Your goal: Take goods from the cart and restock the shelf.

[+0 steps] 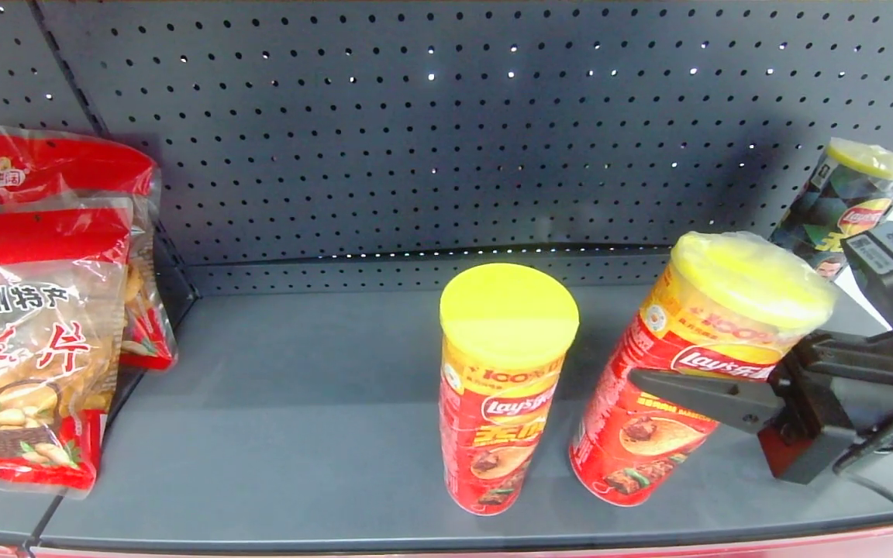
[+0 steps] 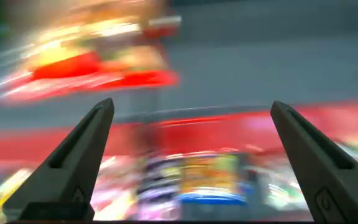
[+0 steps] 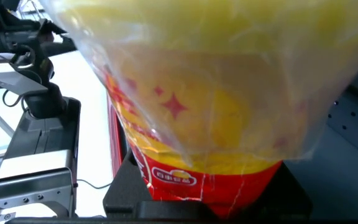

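Observation:
A red chip can with a yellow lid (image 1: 505, 387) stands upright on the grey shelf (image 1: 299, 403), near its front. Just right of it a second red chip can (image 1: 679, 372), its lid under clear wrap, leans to the right with its base low by the shelf's front edge. My right gripper (image 1: 714, 364) is shut on this can below the lid; one finger (image 1: 687, 395) crosses its front and the other is hidden behind it. The right wrist view has the same can (image 3: 216, 124) pressed up close. My left gripper (image 2: 191, 143) is open over blurred colourful goods.
Two red-and-clear snack bags (image 1: 36, 333) stand at the shelf's left end. A dark chip can with a yellow lid (image 1: 842, 201) leans at the back right. A perforated grey panel (image 1: 431, 132) closes the back. Bare shelf lies between the bags and the upright can.

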### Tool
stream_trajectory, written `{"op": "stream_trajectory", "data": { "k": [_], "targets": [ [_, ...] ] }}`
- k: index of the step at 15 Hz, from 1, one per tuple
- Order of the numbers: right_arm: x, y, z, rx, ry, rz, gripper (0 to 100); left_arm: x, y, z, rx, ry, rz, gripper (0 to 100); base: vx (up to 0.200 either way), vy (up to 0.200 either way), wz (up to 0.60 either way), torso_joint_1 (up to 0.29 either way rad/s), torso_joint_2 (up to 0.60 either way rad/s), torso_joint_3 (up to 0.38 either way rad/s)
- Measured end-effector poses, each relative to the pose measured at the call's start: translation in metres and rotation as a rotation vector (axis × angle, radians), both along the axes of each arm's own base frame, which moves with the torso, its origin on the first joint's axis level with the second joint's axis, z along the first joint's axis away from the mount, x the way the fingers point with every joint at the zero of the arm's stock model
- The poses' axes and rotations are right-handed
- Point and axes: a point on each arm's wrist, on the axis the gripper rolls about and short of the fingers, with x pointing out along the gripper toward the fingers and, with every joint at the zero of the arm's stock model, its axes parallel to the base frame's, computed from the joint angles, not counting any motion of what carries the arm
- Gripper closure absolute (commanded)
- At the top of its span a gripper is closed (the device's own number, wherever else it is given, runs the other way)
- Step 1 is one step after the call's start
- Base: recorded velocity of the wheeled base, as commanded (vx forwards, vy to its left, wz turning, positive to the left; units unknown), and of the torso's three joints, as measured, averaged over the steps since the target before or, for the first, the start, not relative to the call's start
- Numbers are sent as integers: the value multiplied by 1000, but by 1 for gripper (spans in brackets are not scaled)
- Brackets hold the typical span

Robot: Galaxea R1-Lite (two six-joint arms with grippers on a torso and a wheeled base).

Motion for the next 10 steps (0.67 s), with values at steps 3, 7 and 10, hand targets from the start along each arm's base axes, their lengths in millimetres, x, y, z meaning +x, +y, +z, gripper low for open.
{"op": "stream_trajectory", "data": {
  "k": [3, 7, 10],
  "targets": [
    [3, 2, -3, -6, 15, 4, 100, 0, -2, -2, -28, 17, -92, 0, 0, 0, 0, 0, 0, 0],
    [22, 9, -1, -5, 12, -1, 100, 0, -2, -2, -28, 18, -97, 0, 0, 0, 0, 0, 0, 0],
    [46, 20, -5, -12, 20, -3, 100, 0, -2, -2, -28, 18, -96, 0, 0, 0, 0, 0, 0, 0]
  ]
}}
